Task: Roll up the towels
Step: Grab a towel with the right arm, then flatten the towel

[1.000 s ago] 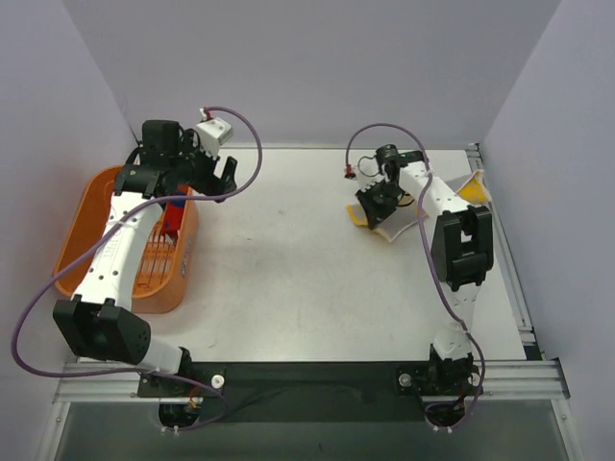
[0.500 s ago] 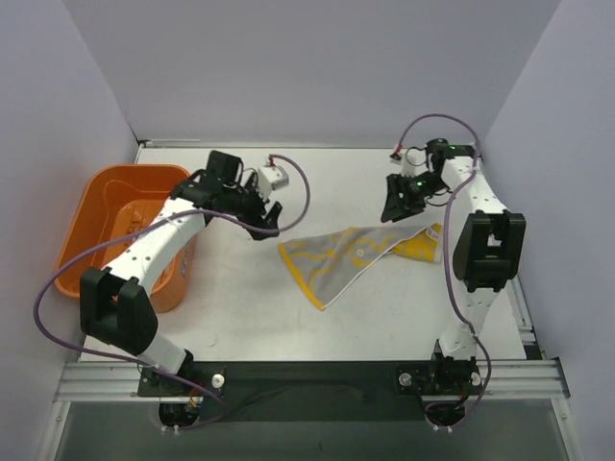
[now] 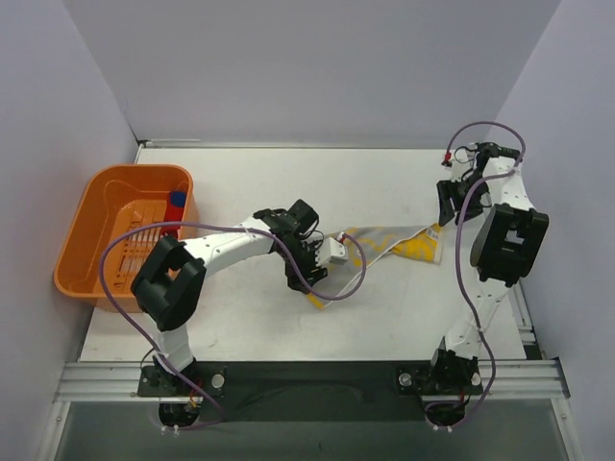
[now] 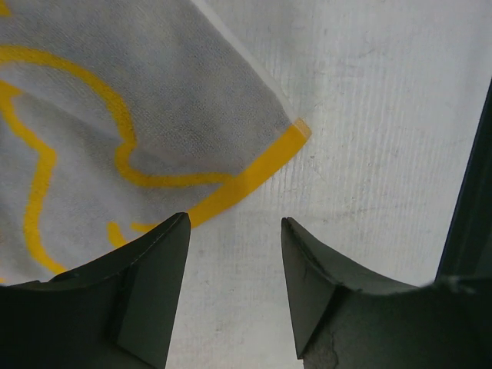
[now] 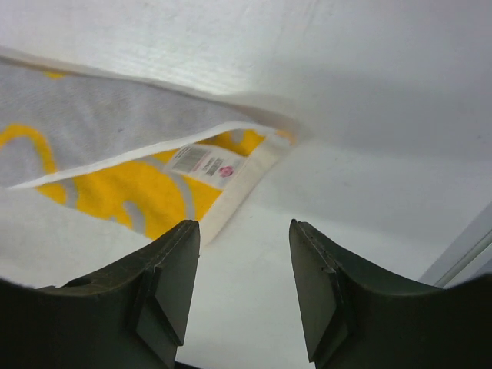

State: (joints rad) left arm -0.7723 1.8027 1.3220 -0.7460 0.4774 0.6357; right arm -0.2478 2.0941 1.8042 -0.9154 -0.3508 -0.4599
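Observation:
The yellow towel (image 3: pixel 384 240) lies partly folded on the table; its underside is pale grey with yellow lines. My left gripper (image 3: pixel 298 277) is open and empty, low over the towel's near left corner (image 4: pixel 254 146); in the left wrist view the jaws (image 4: pixel 233 227) stand on bare table just off the yellow edge. My right gripper (image 3: pixel 448 204) is open and empty beside the towel's right end. In the right wrist view the gripper (image 5: pixel 244 231) is just off the labelled corner (image 5: pixel 204 163). The red and turquoise towel (image 3: pixel 175 204) sits in the tub, mostly hidden.
The orange plastic tub (image 3: pixel 96 211) stands at the table's left edge. Purple walls close off the left, back and right. The left arm and its cable (image 3: pixel 336 288) reach from the left over the towel's left end.
The left arm swung from the tub to the yellow towel's near left corner. The right gripper drew the towel out, let it go and moved to the right end.

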